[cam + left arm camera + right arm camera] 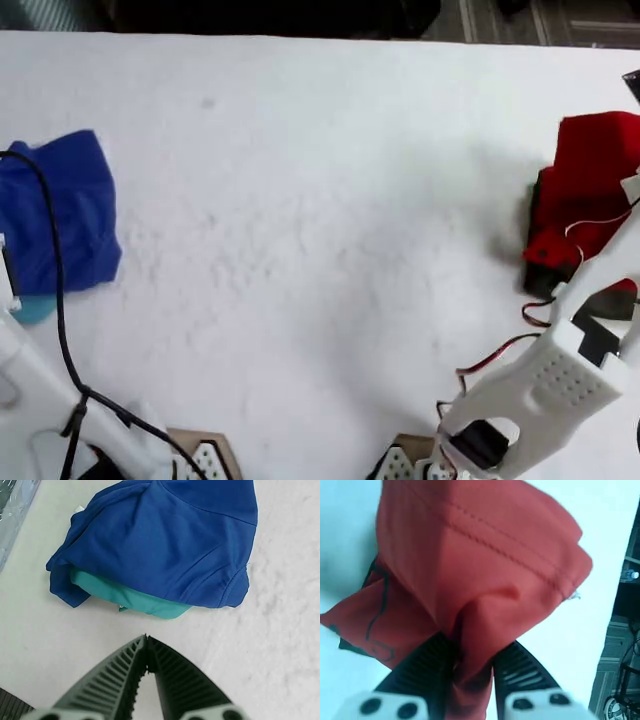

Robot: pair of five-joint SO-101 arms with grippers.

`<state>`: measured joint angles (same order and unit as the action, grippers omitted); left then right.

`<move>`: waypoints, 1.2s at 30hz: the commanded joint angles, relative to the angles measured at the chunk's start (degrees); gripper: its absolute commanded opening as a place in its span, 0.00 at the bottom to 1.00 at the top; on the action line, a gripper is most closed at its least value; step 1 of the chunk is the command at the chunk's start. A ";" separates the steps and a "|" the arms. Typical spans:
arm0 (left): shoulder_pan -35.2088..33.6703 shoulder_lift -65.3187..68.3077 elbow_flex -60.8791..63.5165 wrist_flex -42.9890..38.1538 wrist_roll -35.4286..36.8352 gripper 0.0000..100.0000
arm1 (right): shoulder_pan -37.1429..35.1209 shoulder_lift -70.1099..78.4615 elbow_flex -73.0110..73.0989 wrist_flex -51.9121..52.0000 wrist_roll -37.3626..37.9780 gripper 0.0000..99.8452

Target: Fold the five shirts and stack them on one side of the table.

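while the red shirt [470, 565] is bunching into a thick fold, my right pincer [475, 647] is pinching that fold, with one ribbed finger pressing on each side of the cloth. the rest of the shirt is spreading out just beyond my tips, its stitched hem running across the part farthest from me and a thin black line showing on the lower layer. from above, the red shirt [590, 190] is lying at the table's edge on my right arm's side. a dark layer [541, 278] is peeking out along the side of it nearest the middle of the table, and i cannot tell whether that is another shirt.

my left pincer [146, 645] is pressed together with nothing between its fingers, and it is hovering over bare table [280, 630]. just beyond its tips the blue shirt [165, 540] is lying in a loose, rounded heap on top of a teal shirt [135, 600]. the teal one is showing only as a strip along the edge nearest me. neither is touching my fingers.

from above, the blue shirt [60, 215] and the sliver of teal shirt [35, 308] are sitting at the opposite edge, well apart from the red one, with the white table [320, 200] stretching between them. a black cable [60, 330] is curving over the blue cloth and down along my left arm.
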<state>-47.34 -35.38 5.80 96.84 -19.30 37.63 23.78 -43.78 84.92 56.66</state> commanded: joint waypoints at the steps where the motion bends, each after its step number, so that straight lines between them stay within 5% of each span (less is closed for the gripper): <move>1: 0.57 -1.19 -2.11 0.18 -0.09 0.02 | 1.54 1.01 -3.25 -2.51 2.90 0.02; 8: 0.57 -1.19 -1.93 0.18 -0.18 0.02 | 1.71 8.31 -9.14 -2.86 5.80 0.04; 15: 0.57 -1.19 -1.85 0.18 -0.09 0.02 | 2.24 11.21 -17.85 -2.24 -1.76 0.40; 18: 0.57 -1.19 -1.85 0.18 0.09 0.02 | 2.07 11.21 -22.07 2.42 -4.13 0.47; 25: 0.57 -1.19 -2.11 0.18 0.09 0.02 | 1.54 11.74 -24.53 13.41 -4.31 0.41; 31: 0.57 -1.19 -1.93 0.18 0.09 0.02 | 1.80 11.91 -16.62 13.23 -4.48 0.00; 36: 0.57 -1.19 -1.85 0.18 0.09 0.02 | 1.01 11.91 -7.74 13.05 -4.57 0.06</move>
<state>-47.34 -35.38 5.80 96.84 -19.30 39.21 36.26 -54.77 97.93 52.62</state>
